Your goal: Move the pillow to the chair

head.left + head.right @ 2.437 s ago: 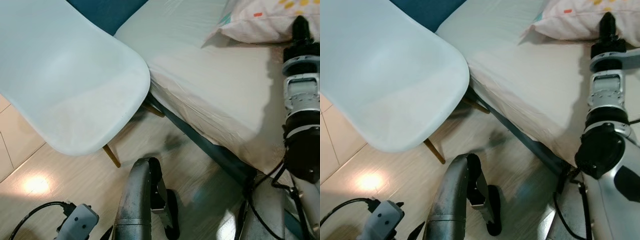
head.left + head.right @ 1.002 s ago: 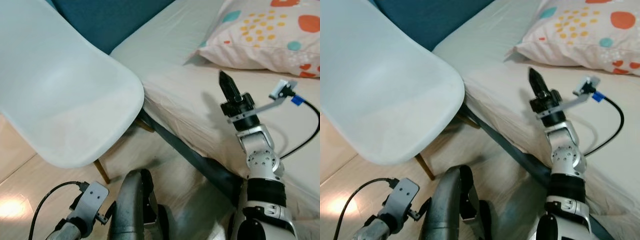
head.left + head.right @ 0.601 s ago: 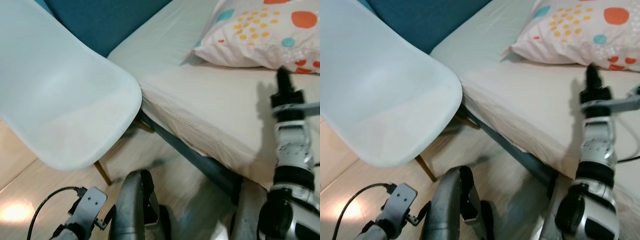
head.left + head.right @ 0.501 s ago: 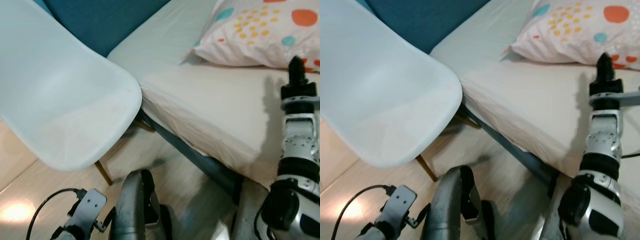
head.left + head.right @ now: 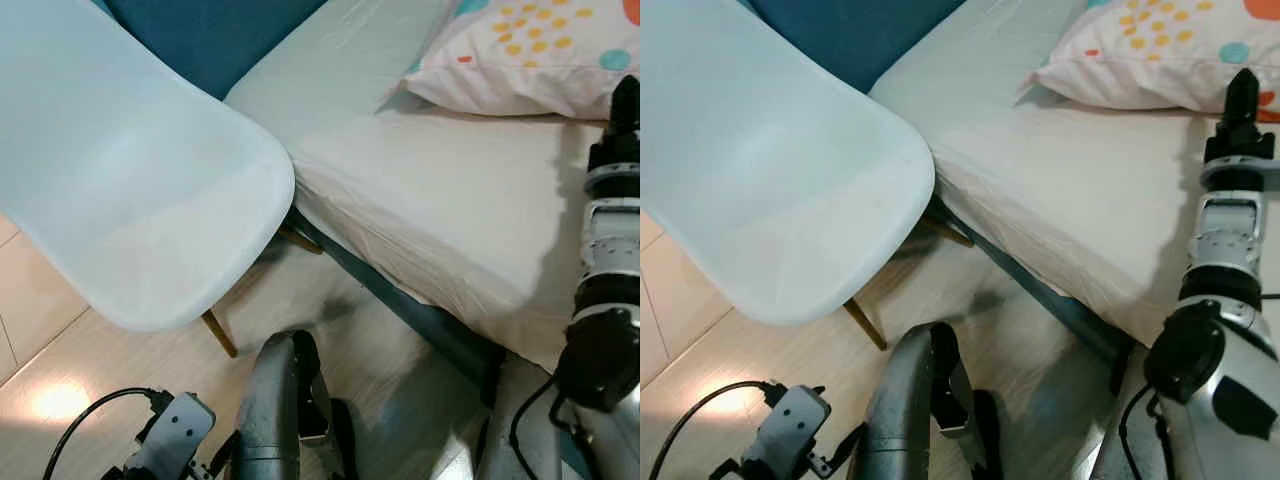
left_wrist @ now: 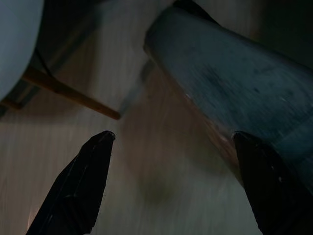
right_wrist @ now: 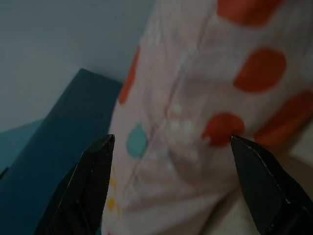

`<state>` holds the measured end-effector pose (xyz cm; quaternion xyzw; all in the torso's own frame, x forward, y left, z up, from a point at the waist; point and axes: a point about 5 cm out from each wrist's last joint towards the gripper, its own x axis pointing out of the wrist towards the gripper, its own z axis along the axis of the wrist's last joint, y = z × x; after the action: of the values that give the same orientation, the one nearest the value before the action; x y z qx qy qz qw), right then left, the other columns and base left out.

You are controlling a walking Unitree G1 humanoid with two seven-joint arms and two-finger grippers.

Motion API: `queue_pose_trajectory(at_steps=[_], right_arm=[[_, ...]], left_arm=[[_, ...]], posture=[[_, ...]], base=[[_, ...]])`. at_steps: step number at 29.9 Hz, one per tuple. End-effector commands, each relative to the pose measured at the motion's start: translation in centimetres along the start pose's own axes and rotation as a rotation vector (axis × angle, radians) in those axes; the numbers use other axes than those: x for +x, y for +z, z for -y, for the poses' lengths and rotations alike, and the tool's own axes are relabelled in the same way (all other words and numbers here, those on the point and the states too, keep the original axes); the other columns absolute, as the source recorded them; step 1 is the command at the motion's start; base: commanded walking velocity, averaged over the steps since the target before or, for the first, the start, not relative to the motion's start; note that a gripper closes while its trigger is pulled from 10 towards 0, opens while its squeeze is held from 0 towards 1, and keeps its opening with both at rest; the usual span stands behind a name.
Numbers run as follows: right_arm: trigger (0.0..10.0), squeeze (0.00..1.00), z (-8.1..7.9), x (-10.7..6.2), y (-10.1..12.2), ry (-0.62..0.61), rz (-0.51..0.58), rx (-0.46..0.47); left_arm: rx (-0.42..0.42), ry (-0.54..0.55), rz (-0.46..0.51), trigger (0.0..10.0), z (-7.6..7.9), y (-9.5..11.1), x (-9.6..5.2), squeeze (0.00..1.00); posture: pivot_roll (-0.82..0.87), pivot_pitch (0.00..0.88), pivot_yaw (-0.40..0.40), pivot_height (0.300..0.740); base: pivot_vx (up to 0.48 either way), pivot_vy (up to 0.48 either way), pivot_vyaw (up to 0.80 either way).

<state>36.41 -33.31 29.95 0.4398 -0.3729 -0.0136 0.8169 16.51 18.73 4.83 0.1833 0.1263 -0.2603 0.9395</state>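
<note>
pillow (image 5: 1160,50) upper right of frame, on bed (image 5: 1070,190) | right gripper (image 7: 171,188) fingers spread, at its near edge | likely soft, light: pinch the seam | chair (image 5: 120,190) at left

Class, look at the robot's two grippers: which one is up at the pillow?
The right gripper, raised over the bed with its open fingers framing the spotted pillow. The left gripper hangs low over the floor.
</note>
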Motion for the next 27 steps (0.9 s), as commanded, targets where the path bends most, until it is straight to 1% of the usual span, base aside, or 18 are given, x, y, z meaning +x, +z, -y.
queue_pose_trajectory(at_steps=[1, 5, 6, 10, 13, 14, 18, 22, 24, 25, 26, 27], right_arm=[[10.0, 1.00, 0.1, 0.1, 0.1, -0.003, 0.004, 0.009], [10.0, 1.00, -0.4, 0.8, 0.3, 0.000, 0.008, 0.018], [10.0, 0.00, -0.5, 0.9, 0.3, -0.003, 0.006, 0.022], [10.0, 0.00, -0.8, 1.5, 0.8, -0.058, 0.030, 0.031], [10.0, 0.00, -0.8, 1.6, 0.8, -0.064, 0.035, 0.033], [10.0, 0.00, -1.1, 1.9, 0.9, -0.078, 0.040, 0.037], [10.0, 0.00, -1.6, 2.3, 0.7, -0.093, 0.025, 0.037], [10.0, 0.00, -2.1, 2.7, 0.3, -0.108, -0.018, -0.019], [10.0, 0.00, -2.4, 2.8, 0.3, -0.101, -0.018, -0.019], [1.8, 0.00, -2.5, 2.9, 0.3, -0.098, -0.022, -0.024], [0.0, 0.00, -2.6, 3.0, 0.3, -0.090, -0.027, -0.030], [0.0, 0.00, -2.7, 3.0, 0.3, -0.085, -0.032, -0.041]], left_arm=[[-0.013, -0.018, -0.062, 10.0, 0.1, -0.8, -1.4, 0.00], [-0.013, -0.030, -0.068, 10.0, 0.1, -0.5, -2.0, 0.00], [-0.014, -0.034, -0.070, 10.0, 0.2, -0.4, -2.1, 0.00], [-0.012, -0.045, -0.087, 10.0, 0.1, -0.3, -3.0, 0.00], [-0.012, -0.045, -0.089, 10.0, 0.1, -0.3, -3.2, 0.00], [-0.012, -0.046, -0.095, 10.0, -0.1, -0.1, -3.5, 0.00], [-0.012, -0.051, -0.100, 10.0, -0.1, 0.1, -3.7, 0.00], [-0.014, -0.059, -0.101, 10.0, -0.2, 0.3, -3.6, 0.00], [-0.014, -0.062, -0.100, 10.0, -0.2, 0.4, -3.7, 0.00], [-0.014, -0.064, -0.099, 10.0, -0.2, 0.5, -3.8, 0.00], [-0.014, -0.065, -0.099, 10.0, -0.2, 0.5, -3.7, 0.00], [-0.014, -0.066, -0.100, 10.0, -0.2, 0.5, -3.8, 0.00]], posture=[[0.26, 0.494, 0.357, 0.496], [0.27, 0.505, 0.364, 0.496], [0.27, 0.505, 0.364, 0.496], [0.30, 0.519, 0.376, 0.496], [0.30, 0.519, 0.376, 0.496], [0.30, 0.524, 0.382, 0.496], [0.31, 0.524, 0.384, 0.496], [0.30, 0.529, 0.389, 0.496], [0.30, 0.533, 0.392, 0.496], [0.30, 0.535, 0.394, 0.496], [0.30, 0.535, 0.394, 0.496], [0.31, 0.538, 0.396, 0.496]], base=[[0.000, 0.000, 0.00], [0.000, 0.000, 0.00], [0.000, 0.000, 0.00], [0.000, 0.000, 0.00], [0.000, 0.000, 0.00], [0.000, 0.000, 0.00], [0.000, 0.000, 0.00], [0.000, 0.000, 0.00], [0.000, 0.000, 0.00], [0.000, 0.000, 0.00], [0.000, 0.000, 0.00], [0.000, 0.000, 0.00]])
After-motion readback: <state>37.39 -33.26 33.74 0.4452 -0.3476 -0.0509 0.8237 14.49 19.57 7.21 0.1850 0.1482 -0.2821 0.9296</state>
